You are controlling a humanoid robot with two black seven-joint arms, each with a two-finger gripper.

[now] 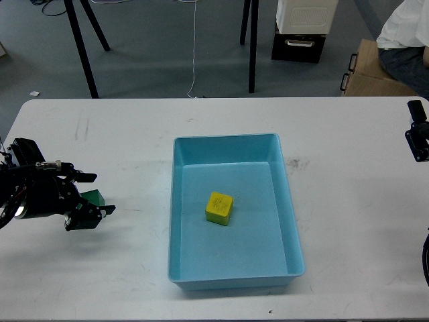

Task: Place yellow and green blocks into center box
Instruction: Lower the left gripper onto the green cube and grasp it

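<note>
The green block (92, 197) sits on the white table (134, 134) at the left. My left gripper (102, 193) is low over the table with its two fingers still above the green block, jaws apart; most of the block is hidden behind them. The yellow block (219, 207) lies inside the light blue box (295, 228) at the table's middle. Only a dark piece of my right arm (418, 137) shows at the right edge, and its fingers cannot be made out.
Black stand legs (84, 47), a white and black cabinet (305, 27) and a cardboard box (365, 70) stand on the floor beyond the table's far edge. A person's arm shows at the top right corner.
</note>
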